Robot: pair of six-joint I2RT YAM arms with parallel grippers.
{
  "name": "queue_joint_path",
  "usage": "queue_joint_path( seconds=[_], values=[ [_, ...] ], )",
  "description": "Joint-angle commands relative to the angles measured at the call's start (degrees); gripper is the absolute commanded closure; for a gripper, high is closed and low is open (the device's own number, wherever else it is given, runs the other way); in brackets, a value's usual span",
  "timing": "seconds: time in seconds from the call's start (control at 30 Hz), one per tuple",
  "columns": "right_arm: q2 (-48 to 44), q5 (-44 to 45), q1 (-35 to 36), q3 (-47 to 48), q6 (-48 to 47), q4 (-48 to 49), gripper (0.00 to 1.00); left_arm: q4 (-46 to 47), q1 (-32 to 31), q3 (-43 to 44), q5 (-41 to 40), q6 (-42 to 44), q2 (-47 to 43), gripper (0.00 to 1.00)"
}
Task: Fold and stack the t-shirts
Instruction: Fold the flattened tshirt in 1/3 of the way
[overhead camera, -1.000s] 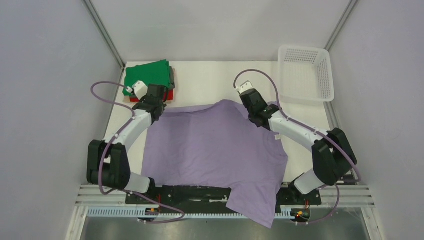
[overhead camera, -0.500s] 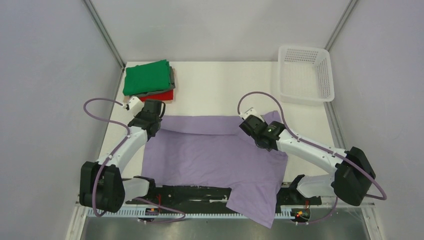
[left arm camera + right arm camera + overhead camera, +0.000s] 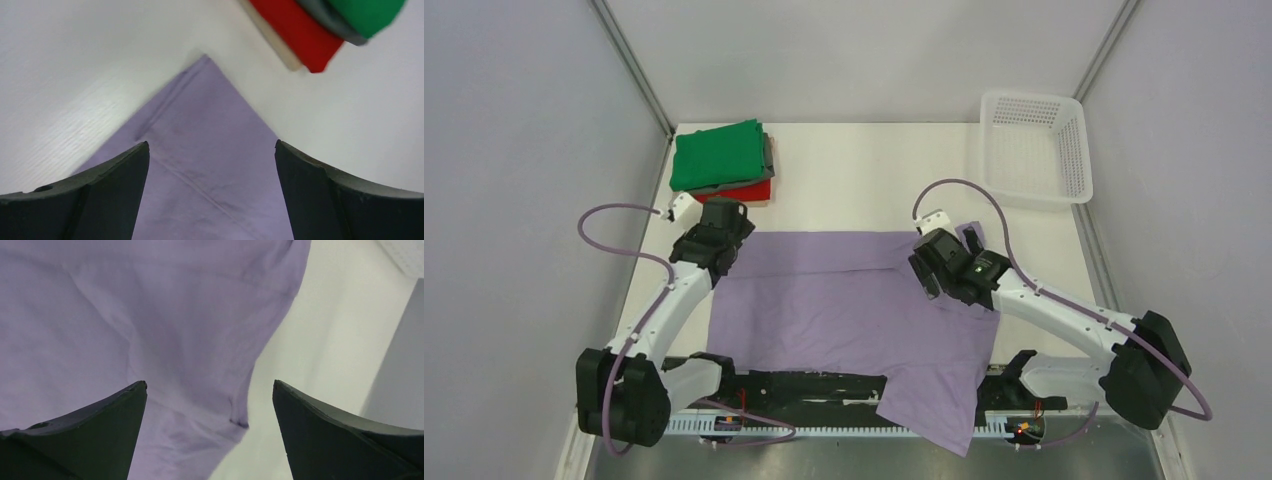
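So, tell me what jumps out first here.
A lavender t-shirt lies spread across the middle of the table, one end hanging over the near edge. The left gripper and right gripper hover open near its far corners. A folded stack, green on top, sits far left; a white basket far right.

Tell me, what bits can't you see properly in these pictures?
- Folded grey cloth shirt: top view, the folded green cloth shirt covers all but an edge.
- Folded red cloth shirt: same view, only a strip shows under the pile.
- White plastic mesh basket: right wrist view, cut off by the picture's corner.
- Large lavender cloth t-shirt: top view, the right arm covers part of its far right side.
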Motion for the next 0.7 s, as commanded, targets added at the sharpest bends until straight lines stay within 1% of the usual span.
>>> queue_joint_path(
  seconds=[0.0,0.03,0.1,0.2,0.33,0.5,0.67],
  values=[
    [0.1,-6.9,-6.5,-0.8,1.8,21.2,0.02,14.5,0.2,1.2,18.0,6.0,2.4,0.0],
    [1.5,-10.3,-9.3,-1.3,2.3,23.7,0.02,15.4,0.2,1.3,20.8,6.4,4.4,0.0],
    [4.7,-13.8,-13.1,-1.5,3.8,25.9,0.02,15.2,0.2,1.9,22.6,6.8,8.2,0.0],
    [9.7,-16.1,-16.8,-1.6,4.0,28.1,0.02,14.1,0.3,2.0,20.7,6.7,13.4,0.0],
    [15.4,-22.0,-20.8,-2.1,2.7,32.8,0.02,13.6,2.0,1.9,19.3,6.7,18.6,0.0],
    [21.9,-23.7,-23.9,-1.0,2.3,35.7,0.02,14.0,5.9,2.3,22.0,5.0,24.8,0.0],
    [26.4,-23.7,-25.9,1.0,1.5,39.0,0.02,16.9,7.3,3.3,22.3,2.4,29.4,0.0]
  ],
)
